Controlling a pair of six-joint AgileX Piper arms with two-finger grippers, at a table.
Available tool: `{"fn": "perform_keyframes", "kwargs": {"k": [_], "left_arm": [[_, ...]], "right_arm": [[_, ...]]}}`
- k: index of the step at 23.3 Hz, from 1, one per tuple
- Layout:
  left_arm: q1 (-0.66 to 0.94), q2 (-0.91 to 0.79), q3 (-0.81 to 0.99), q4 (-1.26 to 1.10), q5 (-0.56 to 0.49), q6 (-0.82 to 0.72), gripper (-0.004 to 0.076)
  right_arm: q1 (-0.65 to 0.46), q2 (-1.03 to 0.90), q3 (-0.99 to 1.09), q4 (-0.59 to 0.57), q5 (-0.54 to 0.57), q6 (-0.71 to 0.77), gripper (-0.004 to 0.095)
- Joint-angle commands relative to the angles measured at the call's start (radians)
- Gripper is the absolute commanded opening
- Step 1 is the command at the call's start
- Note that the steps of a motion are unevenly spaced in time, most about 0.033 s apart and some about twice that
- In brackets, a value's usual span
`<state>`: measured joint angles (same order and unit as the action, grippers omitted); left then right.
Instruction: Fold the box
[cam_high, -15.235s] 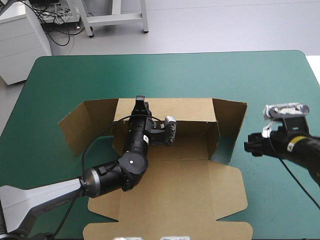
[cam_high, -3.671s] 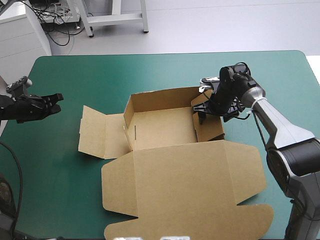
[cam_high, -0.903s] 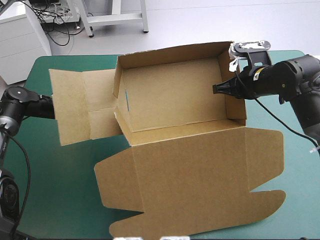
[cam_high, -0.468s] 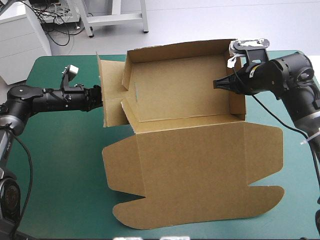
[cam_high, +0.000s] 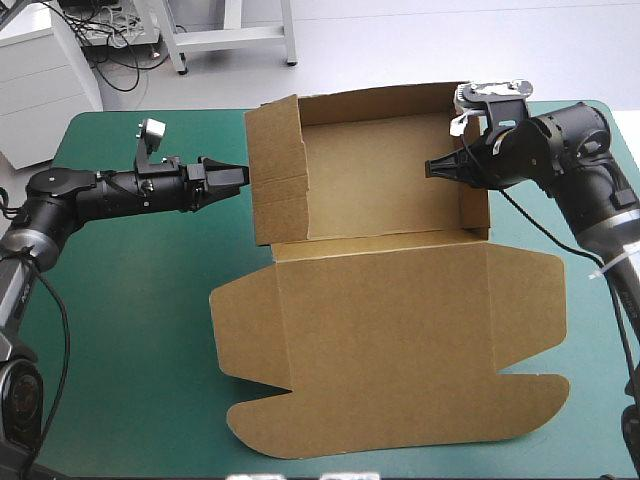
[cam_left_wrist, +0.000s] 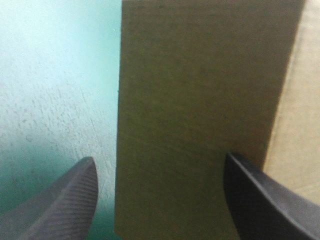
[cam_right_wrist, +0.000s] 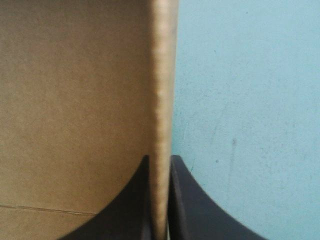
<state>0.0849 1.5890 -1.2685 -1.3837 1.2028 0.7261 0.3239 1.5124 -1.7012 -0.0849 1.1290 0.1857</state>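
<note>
The right gripper (cam_right_wrist: 160, 161) is clamped on the right wall of the brown box (cam_high: 380, 320). The left gripper (cam_left_wrist: 160, 159) is open, its fingers apart just beside the raised left flap (cam_high: 275, 170).

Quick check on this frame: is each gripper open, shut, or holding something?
Left gripper: open, holding nothing, pointed at the box.
Right gripper: shut on the box, on its right wall.
</note>
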Motion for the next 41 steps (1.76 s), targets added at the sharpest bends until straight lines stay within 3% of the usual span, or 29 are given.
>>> {"fn": "perform_keyframes", "kwargs": {"k": [1,15,21,23,27,31,34,41], "left_arm": [[-0.020,-0.069,-0.031,-0.087,0.103,0.010,0.0505],[-0.071,-0.114,-0.057,0.004,0.103,0.070,0.0505],[-0.082,-0.114,-0.095,0.091,0.056,-0.009,0.0505],[-0.117,-0.114,-0.151,0.194,0.037,-0.074,0.0505],[-0.236,-0.118,-0.288,0.535,-0.061,-0.419,0.0505],[-0.360,-0.126,-0.311,0.768,-0.119,-0.619,0.0490],[-0.471,-0.126,-0.311,1.025,-0.209,-0.855,0.0463],[-0.551,-0.126,-0.309,1.277,-0.272,-1.074,0.0463]], "right_arm": [[-0.004,-0.034,-0.031,-0.018,-0.062,0.009,-0.0004],[-0.004,-0.032,-0.031,-0.013,-0.027,0.009,-0.0004],[0.000,-0.032,-0.031,0.077,-0.049,0.000,-0.0004],[0.009,-0.032,-0.031,0.085,-0.064,0.000,-0.0004],[0.057,-0.032,-0.031,0.085,-0.094,0.020,-0.0004],[0.089,-0.032,-0.031,0.085,-0.136,0.045,-0.0004],[0.099,-0.032,-0.031,0.085,-0.132,0.049,-0.0004],[0.099,-0.048,-0.031,0.085,-0.128,0.049,-0.0004]]}}
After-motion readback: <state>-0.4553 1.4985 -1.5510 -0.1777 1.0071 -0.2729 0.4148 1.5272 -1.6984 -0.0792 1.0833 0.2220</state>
